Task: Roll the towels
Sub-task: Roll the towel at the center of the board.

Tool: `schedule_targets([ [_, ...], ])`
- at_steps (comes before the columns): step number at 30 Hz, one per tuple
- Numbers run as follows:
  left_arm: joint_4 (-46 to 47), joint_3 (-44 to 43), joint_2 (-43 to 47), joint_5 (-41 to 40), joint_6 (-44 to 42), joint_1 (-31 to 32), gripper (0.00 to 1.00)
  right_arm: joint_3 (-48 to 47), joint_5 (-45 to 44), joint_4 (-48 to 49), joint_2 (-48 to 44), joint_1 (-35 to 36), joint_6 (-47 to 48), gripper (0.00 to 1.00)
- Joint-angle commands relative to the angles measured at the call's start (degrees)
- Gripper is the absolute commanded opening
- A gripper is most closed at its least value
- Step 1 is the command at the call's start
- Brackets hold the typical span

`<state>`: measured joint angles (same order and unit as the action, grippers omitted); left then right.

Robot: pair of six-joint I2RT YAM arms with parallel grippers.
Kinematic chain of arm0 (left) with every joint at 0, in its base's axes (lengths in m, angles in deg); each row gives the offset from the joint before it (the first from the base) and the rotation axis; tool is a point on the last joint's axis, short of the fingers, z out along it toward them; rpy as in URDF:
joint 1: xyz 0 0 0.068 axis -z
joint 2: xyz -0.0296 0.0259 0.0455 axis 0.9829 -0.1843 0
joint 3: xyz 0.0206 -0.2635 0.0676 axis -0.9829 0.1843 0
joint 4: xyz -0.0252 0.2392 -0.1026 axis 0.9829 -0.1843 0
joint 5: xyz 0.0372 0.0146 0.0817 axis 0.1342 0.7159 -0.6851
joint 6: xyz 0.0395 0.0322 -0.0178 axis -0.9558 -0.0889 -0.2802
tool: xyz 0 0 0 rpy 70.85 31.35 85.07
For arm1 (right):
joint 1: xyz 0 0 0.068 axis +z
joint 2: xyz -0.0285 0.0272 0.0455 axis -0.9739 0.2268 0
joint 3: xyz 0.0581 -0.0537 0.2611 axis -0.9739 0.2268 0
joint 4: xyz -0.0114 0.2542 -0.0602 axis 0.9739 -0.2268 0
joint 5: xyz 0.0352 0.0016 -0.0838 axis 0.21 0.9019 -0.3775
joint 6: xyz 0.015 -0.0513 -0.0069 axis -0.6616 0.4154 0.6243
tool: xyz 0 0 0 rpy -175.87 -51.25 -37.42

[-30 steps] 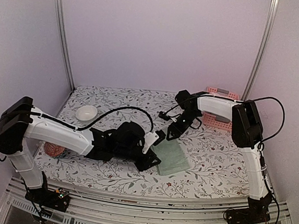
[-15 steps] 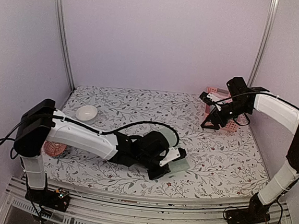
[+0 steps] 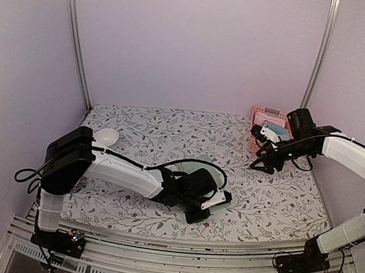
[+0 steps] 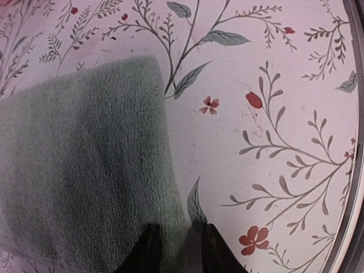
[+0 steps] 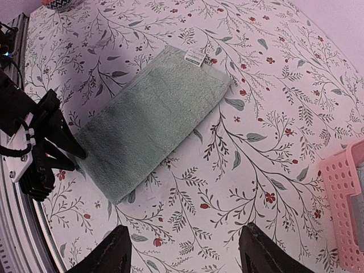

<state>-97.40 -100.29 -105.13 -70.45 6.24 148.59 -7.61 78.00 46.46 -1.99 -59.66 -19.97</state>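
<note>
Towel: flat, oblong, sage-green terry.

The sage-green towel runs off the left wrist view's left and bottom edges; from above, the left arm hides most of it. The right wrist view's edge cuts the pink basket, and the label is too small to read.

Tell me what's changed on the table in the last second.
The right pincer swung off the green towel, rightward to the pink basket. The left pincer came down and right to the towel's near edge by its corner, straddling it. The towel stayed flat; white bowl and basket unmoved.
</note>
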Motion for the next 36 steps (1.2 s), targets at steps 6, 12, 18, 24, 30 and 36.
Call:
schedule_targets([
  [6,-0.04,1.94,1.3,-7.31,0.57,-0.22,0.32,3.19,1.52,1.01,1.0,0.17,2.64,0.66],
  [12,5.76,5.98,4.91,-5.36,-2.03,0.21,0.37,3.34,1.65,0.54,1.7,0.17,2.7,0.65],
  [18,3.75,4.34,2.37,-6.8,-2.3,0.13,0.33,3.91,2.12,-0.04,1.81,0.18,2.84,0.65],
  [24,0.14,2.69,0.22,-10.5,-2.34,0.16,0.2,7.21,1.6,-0.59,2.26,3.35,5.8,0.61],
  [30,3.45,6.21,3.82,-1.02,1.55,-1.71,0.01,14.57,-4.49,2.35,1.24,13.05,10.95,0.48],
  [36,2.43,6.16,4.61,10.35,6.19,-4.65,0.0,16.23,-7.9,7.68,1.53,20.56,11.06,0.43],
])
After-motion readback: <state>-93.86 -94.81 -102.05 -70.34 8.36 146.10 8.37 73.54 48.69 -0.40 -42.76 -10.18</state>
